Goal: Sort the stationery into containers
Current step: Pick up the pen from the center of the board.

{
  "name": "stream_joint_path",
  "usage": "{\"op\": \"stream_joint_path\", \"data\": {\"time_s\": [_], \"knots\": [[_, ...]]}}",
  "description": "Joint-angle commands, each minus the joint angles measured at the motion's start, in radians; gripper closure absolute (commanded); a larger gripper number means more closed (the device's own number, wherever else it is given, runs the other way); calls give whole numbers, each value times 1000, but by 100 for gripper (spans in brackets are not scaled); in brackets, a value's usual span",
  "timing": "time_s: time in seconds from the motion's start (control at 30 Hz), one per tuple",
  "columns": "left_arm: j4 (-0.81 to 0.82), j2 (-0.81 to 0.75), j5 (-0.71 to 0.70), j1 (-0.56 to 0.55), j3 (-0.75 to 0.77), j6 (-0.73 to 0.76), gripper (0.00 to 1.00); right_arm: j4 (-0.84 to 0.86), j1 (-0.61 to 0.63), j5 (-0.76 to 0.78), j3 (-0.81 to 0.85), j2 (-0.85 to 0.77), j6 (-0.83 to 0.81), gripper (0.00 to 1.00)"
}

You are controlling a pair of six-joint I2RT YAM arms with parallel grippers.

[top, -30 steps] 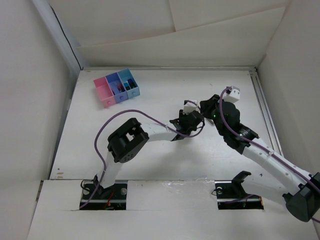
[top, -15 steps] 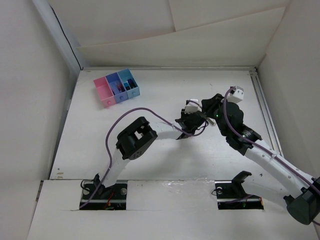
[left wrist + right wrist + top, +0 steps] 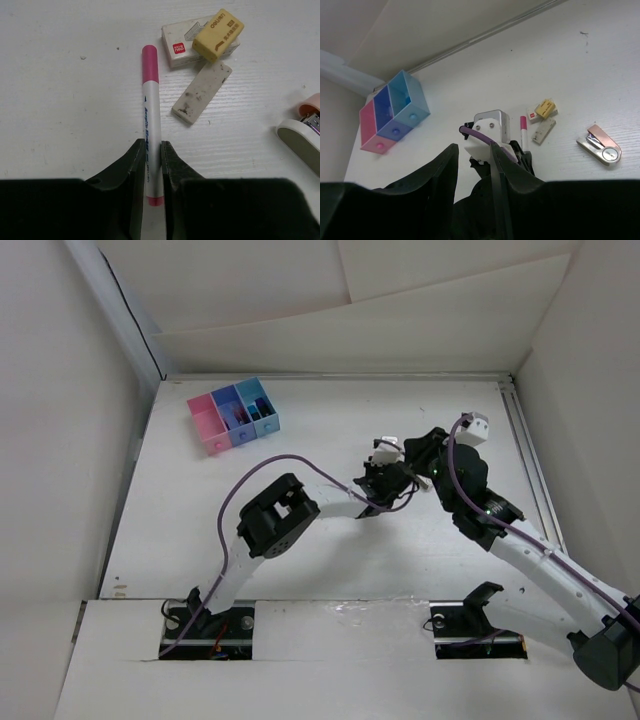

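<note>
A white pen with a pink cap (image 3: 151, 110) lies on the table, its cap pointing away. My left gripper (image 3: 150, 147) is shut on the pen's barrel near the pink tail end. The pen also shows in the right wrist view (image 3: 523, 131). The three joined bins, pink, purple-blue and light blue (image 3: 233, 415), stand at the far left and also show in the right wrist view (image 3: 392, 112). My right gripper (image 3: 471, 150) is open and empty, hovering just above and behind the left wrist. In the top view the two grippers (image 3: 388, 475) (image 3: 425, 455) are close together mid-table.
Beyond the pen lie a yellow eraser (image 3: 218, 35) on a white box (image 3: 181, 47) and a grubby grey eraser (image 3: 202, 92). A pink and white stapler (image 3: 302, 135) lies to the right and also shows in the right wrist view (image 3: 599, 146). Walls enclose the table.
The left arm's elbow has shifted right and its gripper has edged toward the right arm. The right gripper moved slightly right a second ago, then held still.
</note>
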Motion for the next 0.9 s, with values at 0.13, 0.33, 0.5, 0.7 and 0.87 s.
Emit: {"op": "stream_joint_path", "data": {"time_s": [0.13,0.33,0.5,0.7,0.87], "knots": [[-12,-152,-12,18,-191,-33,100,18,-5,-6,-5,-18,9,62],[54,-359,36,38,-399,-64,100,18,-5,-6,-5,-18,9,62],[80,-513,46,88,-501,-82,100,18,-5,-15,-5,-9,9,62],[137,-698,157,244,-599,-82,100,18,-5,-24,4,1,9,62],[171,-777,273,450,-617,-61,100,18,-5,-46,4,22,9,62]]}}
